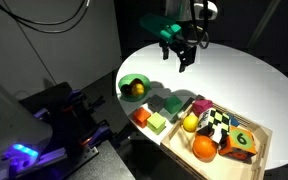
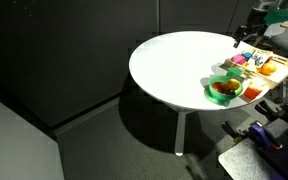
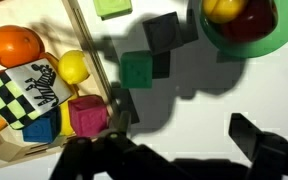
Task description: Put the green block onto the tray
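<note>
The task is at its first step, the reach: nothing has been picked up yet. The end effector [image 1: 177,58] hangs above the white surface [image 1: 246,80] with its jaws spread wide and nothing between them, no farther from the tray [image 1: 268,133] than the farthest of the loose cubes. The green block [image 3: 137,70] sits on the surface outside the tray, just beside its long wooden rim; whether it touches the rim is too fine to tell. In an exterior view the same block [image 1: 174,103] lies off the tray edge nearest the arm. A grey cube [image 3: 164,30] stands close on the block's side away from the tray, and a lime cube [image 3: 112,7] lies farther along the same rim. Inside the tray, just across the rim from the block, are a lemon [image 3: 74,67] and a pink cube [image 3: 87,115]. In the wrist view the block appears off-centre from the gap between the jaws, towards the tray. The next move therefore likely calls for shifting towards the tray until the block is centred, then turning the jaws to close on faces clear of the rim and the grey cube. After that, a descent, a grasp, a lift over the rim and a bare spot among the crowded contents.
</note>
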